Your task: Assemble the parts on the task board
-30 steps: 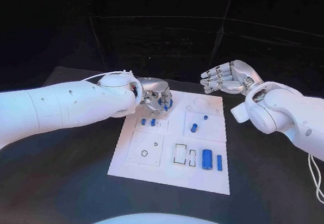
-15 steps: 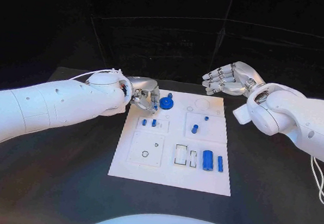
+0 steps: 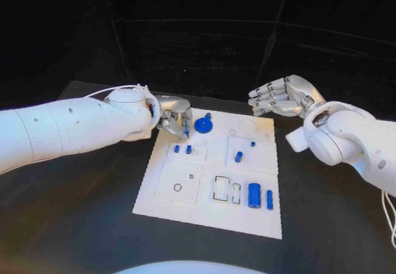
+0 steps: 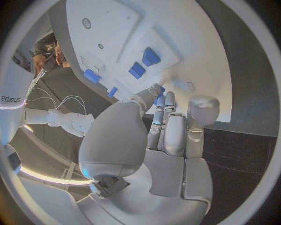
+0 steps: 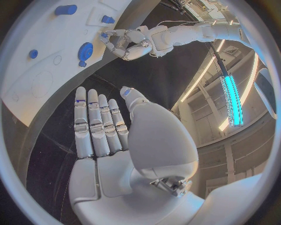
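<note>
Two silver hands flank white rectangular task board (image 3: pixel 214 179): left hand (image 3: pixel 174 116) at ten o'clock, fingers curled beside round blue part (image 3: pixel 203 125), apparently just seated; right hand (image 3: pixel 278 96) at one o'clock, lifted, fingers loosely curled, holding nothing.

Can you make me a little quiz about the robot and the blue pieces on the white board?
1. True or false: the right hand is holding a blue piece.
2. Which hand is next to the round blue part at the far end of the task board? A) left hand B) right hand C) both hands
3. Fill in: the task board lies on a black ____.

Key
1. False. It hovers beyond the board's far end, fingers apart, with nothing in it.
2. A. The left hand is right beside it; whether it touches the part cannot be told.
3. table.
</note>
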